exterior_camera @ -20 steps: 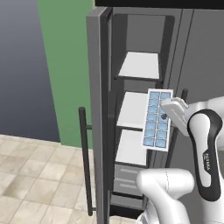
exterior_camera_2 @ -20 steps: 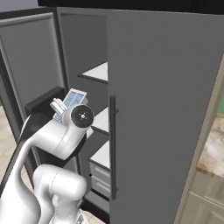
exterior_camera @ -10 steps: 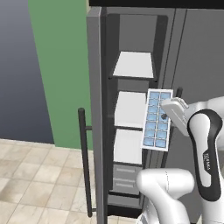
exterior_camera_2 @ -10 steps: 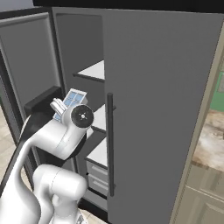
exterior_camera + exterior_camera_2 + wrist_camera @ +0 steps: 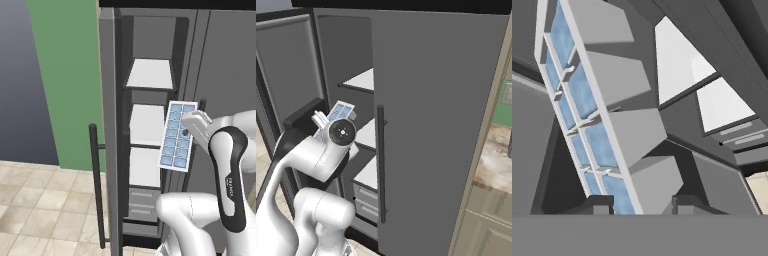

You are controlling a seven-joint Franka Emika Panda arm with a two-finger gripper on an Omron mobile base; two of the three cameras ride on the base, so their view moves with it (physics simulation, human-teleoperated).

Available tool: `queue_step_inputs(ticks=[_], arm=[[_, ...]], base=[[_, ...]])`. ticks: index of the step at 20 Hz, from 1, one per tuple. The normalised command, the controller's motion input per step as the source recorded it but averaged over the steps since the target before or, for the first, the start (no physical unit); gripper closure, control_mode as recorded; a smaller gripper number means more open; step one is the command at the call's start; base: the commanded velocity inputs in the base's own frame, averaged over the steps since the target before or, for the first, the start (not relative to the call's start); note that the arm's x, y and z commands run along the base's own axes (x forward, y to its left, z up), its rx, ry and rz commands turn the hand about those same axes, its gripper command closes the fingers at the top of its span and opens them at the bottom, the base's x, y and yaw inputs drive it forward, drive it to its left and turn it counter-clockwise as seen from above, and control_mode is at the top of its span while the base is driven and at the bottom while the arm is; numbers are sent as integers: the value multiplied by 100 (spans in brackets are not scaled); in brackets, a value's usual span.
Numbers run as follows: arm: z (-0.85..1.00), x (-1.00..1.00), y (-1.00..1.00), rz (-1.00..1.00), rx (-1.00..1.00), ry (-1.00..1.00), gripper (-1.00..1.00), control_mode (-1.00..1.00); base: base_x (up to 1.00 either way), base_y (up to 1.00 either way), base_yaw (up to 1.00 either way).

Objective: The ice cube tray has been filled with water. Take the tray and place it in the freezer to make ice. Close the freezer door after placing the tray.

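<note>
Gripper (image 5: 186, 131) partly hidden behind ice cube tray (image 5: 177, 135), jaws clamped on tray's long edge. Tray stood nearly upright in air, just before freezer (image 5: 150, 125) opening, level with middle white shelf (image 5: 146, 125). Freezer door (image 5: 107, 150) swung wide, seen edge-on; shelf bare. Lower drawers (image 5: 144, 202) almost fully in view beside arm. Tiled floor (image 5: 35, 210) left of freezer.
</note>
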Motion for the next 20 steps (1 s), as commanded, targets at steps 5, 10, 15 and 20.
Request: queue_step_inputs(ticks=[5,10,15,20], arm=[[5,3,0,-1,0,0,100,-100],[23,0,0,0,0,0,100,-100],[32,0,0,0,0,0,100,-100],[38,1,0,0,0,0,100,-100]], base=[[0,0,0],[0,0,0],[0,0,0],[0,0,0]])
